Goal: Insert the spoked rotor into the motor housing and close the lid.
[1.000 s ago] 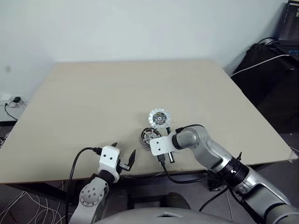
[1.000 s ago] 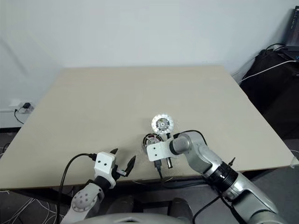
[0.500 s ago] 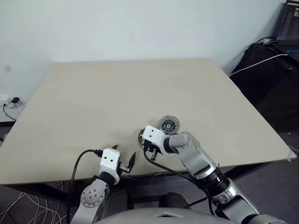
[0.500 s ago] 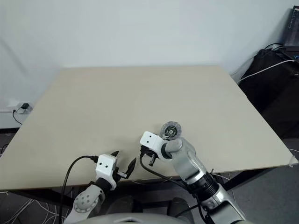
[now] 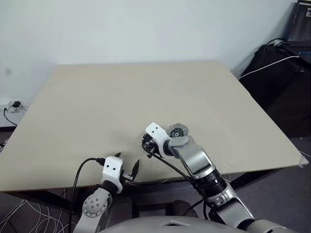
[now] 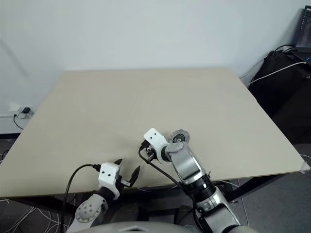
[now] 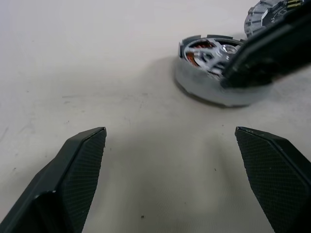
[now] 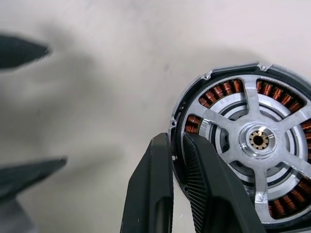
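One wide beige tabletop (image 5: 97, 107) carries all the task's things, and it stands before a plain white wall (image 5: 146, 29). To the right of the tabletop, on the floor, lies one black bag (image 5: 277, 82) with one white cable (image 5: 272, 64) over it. At the left, low on the wall, there is one white socket with a plug (image 5: 14, 104).

The right gripper (image 8: 176, 145) points down at the near middle of the tabletop. Its two black fingers stand narrow, pinched on the rim of the round dark motor housing (image 8: 192, 104). The arm covers most of this housing in the head views.

Inside the housing sits one flat spoked rotor with silver spokes and hub (image 8: 257, 141), and the ring of copper-brown windings shows between the spokes. One round grey lid (image 5: 177, 131) stands tilted just to the right of the housing and a little behind it; it is not closed.

The left gripper (image 5: 126, 167) is near the front edge of the tabletop, well apart from the housing, with its two black fingers spread wide and nothing between them. One black cable (image 5: 82, 167) runs from its wrist.
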